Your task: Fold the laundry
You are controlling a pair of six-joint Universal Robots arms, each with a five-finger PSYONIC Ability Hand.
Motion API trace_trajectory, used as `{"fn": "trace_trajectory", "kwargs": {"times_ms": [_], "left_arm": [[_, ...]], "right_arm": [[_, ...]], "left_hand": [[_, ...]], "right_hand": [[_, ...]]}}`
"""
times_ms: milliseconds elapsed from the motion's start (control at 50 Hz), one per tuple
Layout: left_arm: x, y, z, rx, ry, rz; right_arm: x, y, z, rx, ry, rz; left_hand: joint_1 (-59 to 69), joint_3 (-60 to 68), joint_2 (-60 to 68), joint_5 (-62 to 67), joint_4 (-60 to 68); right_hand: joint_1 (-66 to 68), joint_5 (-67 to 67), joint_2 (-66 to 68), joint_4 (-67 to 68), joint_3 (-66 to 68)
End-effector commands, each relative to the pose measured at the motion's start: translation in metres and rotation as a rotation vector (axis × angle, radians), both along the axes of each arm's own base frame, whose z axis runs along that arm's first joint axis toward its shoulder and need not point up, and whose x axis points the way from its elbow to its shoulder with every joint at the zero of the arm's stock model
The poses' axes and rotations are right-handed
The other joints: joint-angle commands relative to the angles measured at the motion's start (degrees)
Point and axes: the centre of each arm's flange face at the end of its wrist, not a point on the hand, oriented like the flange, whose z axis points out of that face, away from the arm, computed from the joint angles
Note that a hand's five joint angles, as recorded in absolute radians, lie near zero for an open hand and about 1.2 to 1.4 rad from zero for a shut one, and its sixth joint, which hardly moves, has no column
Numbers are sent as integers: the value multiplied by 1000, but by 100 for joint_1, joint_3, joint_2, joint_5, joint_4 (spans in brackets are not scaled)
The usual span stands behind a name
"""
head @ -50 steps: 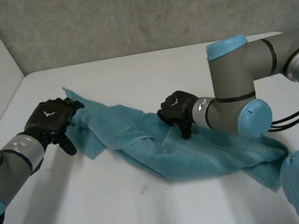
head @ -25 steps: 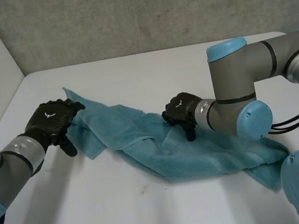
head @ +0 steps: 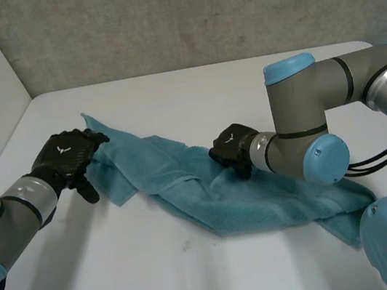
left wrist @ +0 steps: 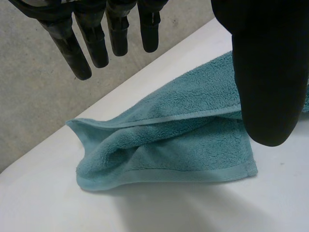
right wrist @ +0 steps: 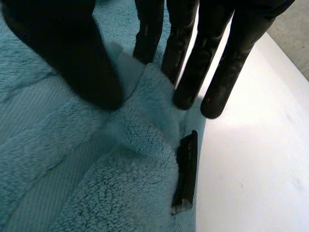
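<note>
A teal towel (head: 254, 200) lies crumpled in a long strip across the table, from the far left to the near right. My left hand (head: 68, 156) hovers at its left end with fingers straight and spread. In the left wrist view the folded corner of the towel (left wrist: 169, 140) lies below the fingers (left wrist: 116, 29) and thumb (left wrist: 268, 72), untouched. My right hand (head: 232, 146) is down on the towel's middle. In the right wrist view its thumb (right wrist: 72, 53) and fingers (right wrist: 181, 63) pinch a raised ridge of towel (right wrist: 145, 111) between them.
A small black label (right wrist: 186, 171) sticks out from the towel's edge near the right hand's fingertips. The white table (head: 200, 276) meets a grey wall at the back and a white panel on the left. My right arm's elbow (head: 312, 148) hangs over the towel's right half.
The right hand's fingers have curled in and closed on the towel's middle, and its arm has shifted slightly left. The left hand has not moved.
</note>
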Motion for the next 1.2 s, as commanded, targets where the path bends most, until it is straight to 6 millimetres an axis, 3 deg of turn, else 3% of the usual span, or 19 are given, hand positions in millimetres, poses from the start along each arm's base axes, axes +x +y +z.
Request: {"fn": "trace_trajectory", "kwargs": {"times_ms": [20, 80, 160, 380, 560, 660, 760, 920, 1060, 1200], "left_arm": [[1, -1, 0, 1, 0, 4], [1, -1, 0, -1, 0, 3], [-1, 0, 0, -5, 1, -5], [-12, -1, -11, -24, 13, -32], [-34, 11, -19, 10, 84, -81], [-43, 16, -24, 28, 102, -100], [-49, 10, -30, 3, 110, -105], [-54, -19, -40, -119, 122, -62], [-59, -42, -49, -162, 125, -24], [-63, -54, -51, -164, 122, -28]], "right_arm": [[-1, -6, 9, -39, -13, -32], [-2, -9, 26, -87, -38, -54], [-12, -2, 76, -163, -78, -78], [-51, 52, 188, -312, -198, -99], [-89, 81, 244, -398, -310, -170], [-109, 86, 253, -418, -321, -221], [-122, 92, 247, -401, -302, -252], [-143, 105, 224, -351, -268, -276], [-173, 102, 217, -334, -295, -279], [-185, 100, 213, -315, -328, -239]], "left_hand": [[-16, -34, 22, 74, 15], [-33, -51, 5, 57, -2], [-117, -135, -79, -27, -86], [-302, -320, -264, -212, -271], [-251, -269, -214, -161, -220], [-184, -202, -147, -94, -153], [84, 66, 122, 174, 115], [1732, 1714, 1769, 1822, 1763], [1683, 1665, 1721, 1773, 1714], [1616, 1598, 1653, 1706, 1647]], "right_hand": [[3023, 2219, 2095, 2061, 2070], [3023, 2219, 2095, 2061, 2070], [3023, 2219, 2095, 2061, 2070], [3023, 2219, 2095, 2061, 2070], [3023, 2219, 2095, 2061, 2070], [3023, 2219, 2095, 2061, 2070], [3023, 2219, 2095, 2061, 2070], [3023, 2219, 2095, 2061, 2070], [3023, 2219, 2095, 2061, 2070], [3023, 2219, 2095, 2061, 2070]]}}
